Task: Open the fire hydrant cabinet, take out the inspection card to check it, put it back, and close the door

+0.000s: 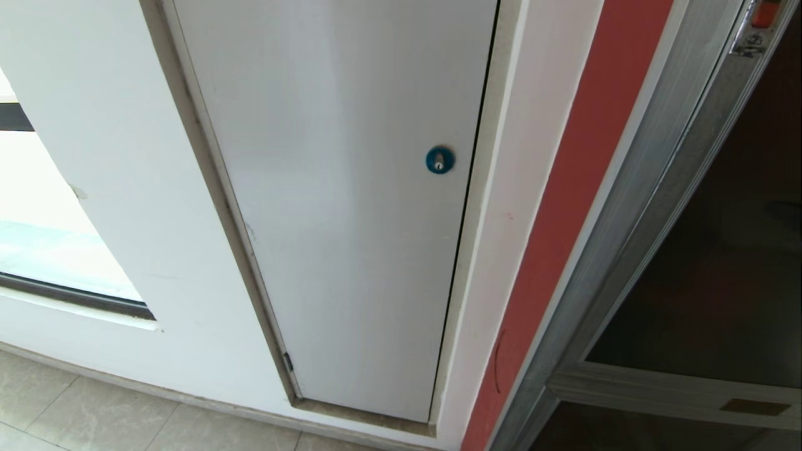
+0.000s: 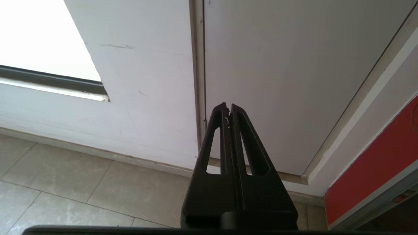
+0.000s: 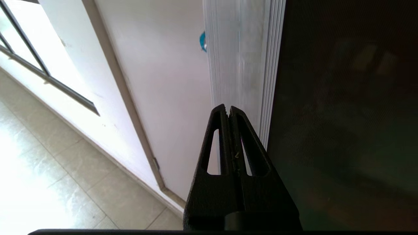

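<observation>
The fire hydrant cabinet's silver frame [image 1: 651,207] runs down the right side of the head view. Its door [image 1: 720,282] is a dark glass pane, with a small orange-red latch [image 1: 765,12] at the top right corner. My right gripper [image 3: 228,107] is shut and empty. It points at the door's silver frame [image 3: 241,65], with the dark glass [image 3: 343,114] just beside it. My left gripper [image 2: 228,106] is shut and empty, low before the white panel near the floor. Neither arm shows in the head view. The inspection card is out of view.
A white panel [image 1: 351,188] with a round blue lock [image 1: 440,160] fills the middle of the wall. A red strip [image 1: 564,219] separates it from the cabinet. A window [image 1: 37,238] lies to the left, with a tiled floor [image 1: 75,407] below.
</observation>
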